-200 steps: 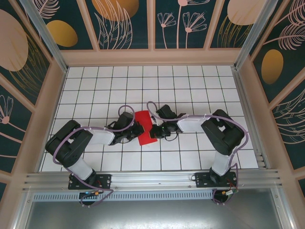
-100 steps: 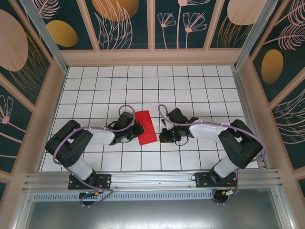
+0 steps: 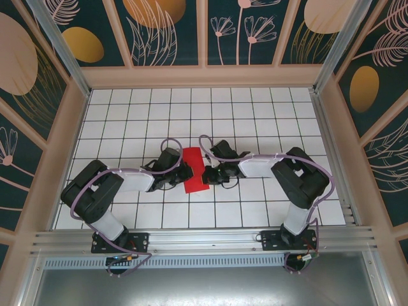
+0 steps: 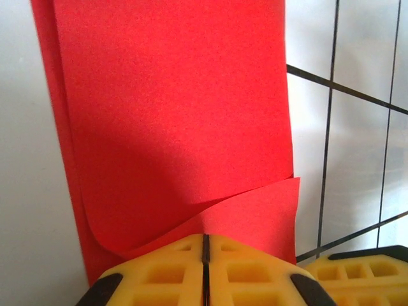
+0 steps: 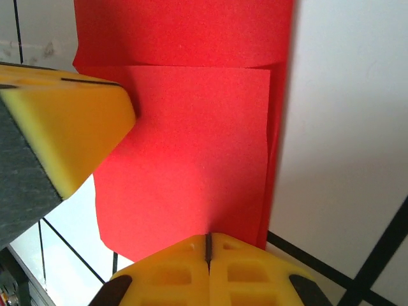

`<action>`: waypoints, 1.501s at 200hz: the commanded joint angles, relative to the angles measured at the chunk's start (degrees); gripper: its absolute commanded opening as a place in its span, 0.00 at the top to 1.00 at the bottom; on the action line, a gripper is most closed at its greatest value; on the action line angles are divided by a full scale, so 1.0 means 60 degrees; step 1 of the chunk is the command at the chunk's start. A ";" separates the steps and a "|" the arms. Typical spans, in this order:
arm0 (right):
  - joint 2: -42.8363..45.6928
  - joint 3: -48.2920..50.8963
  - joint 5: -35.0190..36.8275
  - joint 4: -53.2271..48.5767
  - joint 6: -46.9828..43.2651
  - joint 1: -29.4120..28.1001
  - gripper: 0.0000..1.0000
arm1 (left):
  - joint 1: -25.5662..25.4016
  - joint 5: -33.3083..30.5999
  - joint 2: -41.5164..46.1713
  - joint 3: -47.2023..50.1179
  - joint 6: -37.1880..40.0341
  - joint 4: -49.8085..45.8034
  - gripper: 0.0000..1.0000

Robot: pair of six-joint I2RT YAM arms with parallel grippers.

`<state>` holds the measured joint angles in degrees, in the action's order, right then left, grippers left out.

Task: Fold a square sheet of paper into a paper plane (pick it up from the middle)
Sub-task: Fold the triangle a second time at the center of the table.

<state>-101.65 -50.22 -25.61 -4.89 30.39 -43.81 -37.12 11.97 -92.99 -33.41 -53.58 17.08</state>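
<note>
The square sheet of paper [image 3: 193, 167] lies folded into a narrow red strip on the white grid tiles, between my two grippers. My left gripper [image 3: 183, 173] sits at its left edge. In the left wrist view its jaws [image 4: 205, 237] are shut, and a lifted lower layer of the paper [image 4: 178, 115] runs into their seam. My right gripper [image 3: 208, 176] is at the strip's right edge. Its jaws [image 5: 208, 236] are shut, tips against the paper [image 5: 191, 159]. One yellow left finger [image 5: 70, 127] rests on the far edge.
White gridded floor [image 3: 255, 115] stretches behind and to both sides of the paper. Beige walls [image 3: 204, 76] and a metal rail [image 3: 204, 239] at the near edge enclose it. A yellow right fingertip [image 4: 370, 274] shows beside the paper in the left wrist view.
The right gripper pulled away to the right of the paper half a second ago and has come back against its right edge. The left gripper has stayed at the left edge.
</note>
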 commanded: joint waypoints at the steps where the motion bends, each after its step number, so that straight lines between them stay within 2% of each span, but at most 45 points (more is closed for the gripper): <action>1: -0.0215 0.0060 0.0237 -0.0219 0.0010 0.0051 1.00 | 0.0044 0.0244 0.0505 -0.0061 0.0390 0.0399 0.86; 52: -0.0481 0.0116 0.0429 -0.0344 0.0204 0.0051 1.00 | -0.0011 0.0868 0.0821 0.0328 0.0233 0.1330 0.85; 115: -0.0681 0.0088 0.0362 -0.0372 0.0380 0.0051 1.00 | -0.0375 0.1389 -0.0008 0.0387 0.0023 0.2048 0.90; 169: -0.0767 0.0223 0.0414 -0.0396 0.0508 0.0050 1.00 | -0.0419 0.0817 -0.0481 0.0771 -0.0205 0.2287 0.92; 203: -0.0800 0.0399 0.0531 -0.0627 0.0475 0.0051 1.00 | -0.0401 0.0025 -0.0549 0.0970 -0.0317 0.2010 0.93; 224: -0.0794 0.0560 0.0611 -0.0766 0.0435 0.0050 1.00 | -0.0186 -0.0311 -0.0570 0.0966 -0.0322 0.1589 0.93; 256: -0.0736 0.0737 0.0706 -0.0892 0.0428 0.0051 1.00 | 0.0586 -0.0387 -0.0470 0.1162 -0.0216 0.1182 0.94; 300: -0.0679 0.0800 0.0763 -0.0903 0.0457 0.0049 1.00 | 0.1412 -0.0422 -0.0555 0.0655 0.0575 0.0168 0.93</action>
<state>-102.48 -48.95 -26.92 -1.34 32.58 -43.35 -32.77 17.37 -95.13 -28.82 -54.89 28.27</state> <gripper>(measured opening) 0.046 0.067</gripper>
